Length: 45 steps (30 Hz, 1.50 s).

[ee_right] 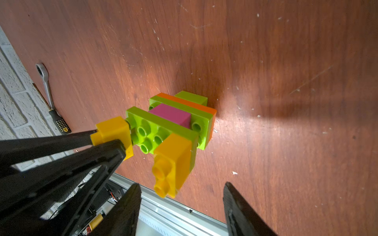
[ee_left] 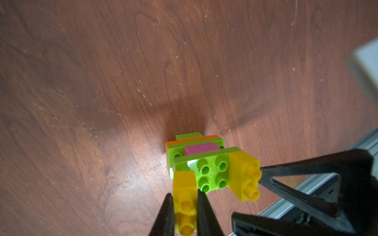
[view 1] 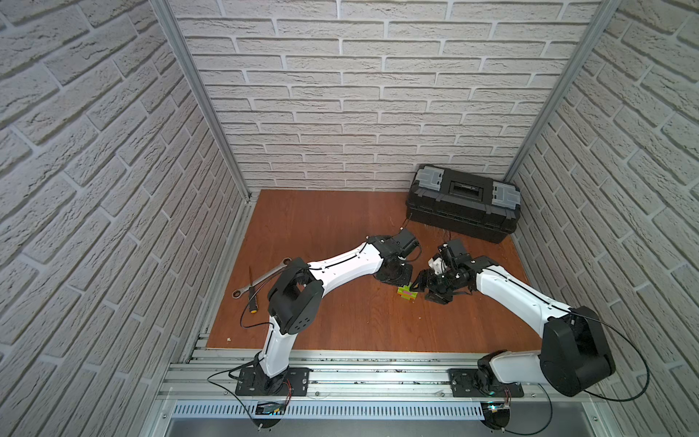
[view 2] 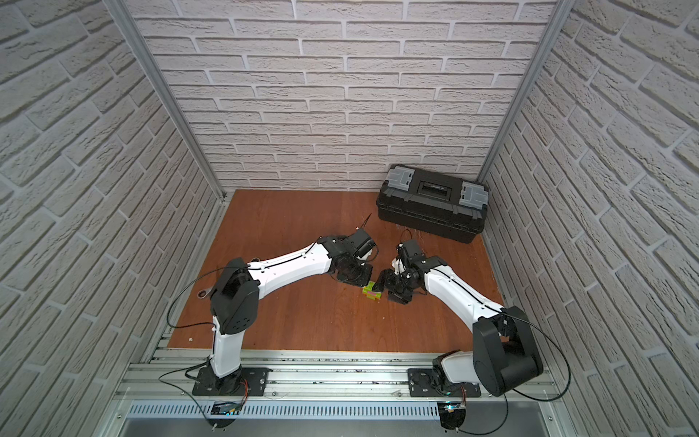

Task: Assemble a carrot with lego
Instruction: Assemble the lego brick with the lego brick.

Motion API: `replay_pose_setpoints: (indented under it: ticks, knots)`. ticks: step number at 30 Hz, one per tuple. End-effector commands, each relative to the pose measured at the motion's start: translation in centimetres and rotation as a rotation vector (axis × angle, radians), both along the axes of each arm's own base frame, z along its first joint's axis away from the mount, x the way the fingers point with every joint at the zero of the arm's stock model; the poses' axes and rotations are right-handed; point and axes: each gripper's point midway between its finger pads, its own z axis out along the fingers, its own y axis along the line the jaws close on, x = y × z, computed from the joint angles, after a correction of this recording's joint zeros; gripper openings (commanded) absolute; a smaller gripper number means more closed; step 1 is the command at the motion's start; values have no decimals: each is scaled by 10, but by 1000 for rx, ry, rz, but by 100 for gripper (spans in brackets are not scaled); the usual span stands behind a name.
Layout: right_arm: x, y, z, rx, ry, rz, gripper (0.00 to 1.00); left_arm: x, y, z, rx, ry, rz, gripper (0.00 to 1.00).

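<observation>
Pinching now: my left gripper (ee_left: 184, 194) is clamped on one yellow brick (ee_left: 185, 183) at the top of the carrot (ee_left: 196, 155). I read this as seating that piece on the green studs while steadying the stack. It is not fully down yet.
Right gripper (ee_right: 182, 185): spread wide, with a finger on either side of the other yellow brick (ee_right: 173, 161) and touching neither face. I judge it is still moving, ready to squeeze or press.
Carrot position: standing on the table (view 1: 340, 321) mid-board, between my two wrists. A small green brick is at the bottom, then orange, green, pink and green. The yellows are at opposite ends of the top brick, with four bare studs between them.
Progress: six of the seven pieces look joined, so I reckon only a final press and release remain.
Risk: the foot is narrow, and a sideways tug on letting go could topple it.
Tools: the wrench (view 1: 261, 280) and screwdriver (view 1: 252, 299) lie crossed by the left wall, well apart from the work.
Toolbox (view 1: 463, 204): lid down, in the far right corner.
</observation>
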Motion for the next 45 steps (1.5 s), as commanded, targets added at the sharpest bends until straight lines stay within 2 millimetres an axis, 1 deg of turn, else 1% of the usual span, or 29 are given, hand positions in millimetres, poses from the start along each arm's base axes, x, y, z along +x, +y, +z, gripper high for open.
replay_pose_setpoints:
  ticks: [1,6,16,26,45]
  knots:
    - [7,2,-2,-10,-28,6,65,2,1,9,-28,-11,4,0]
    - [11,3,-8,-16,-22,8,64,1,2,9,-25,-11,3,0]
    - [19,3,-10,-32,-20,9,62,2,2,7,-16,-11,3,0]
    - [26,3,1,-39,-46,17,62,3,2,9,-14,-13,0,0]
    - [25,-1,-21,-86,5,29,60,5,-1,10,-13,-12,-4,0]
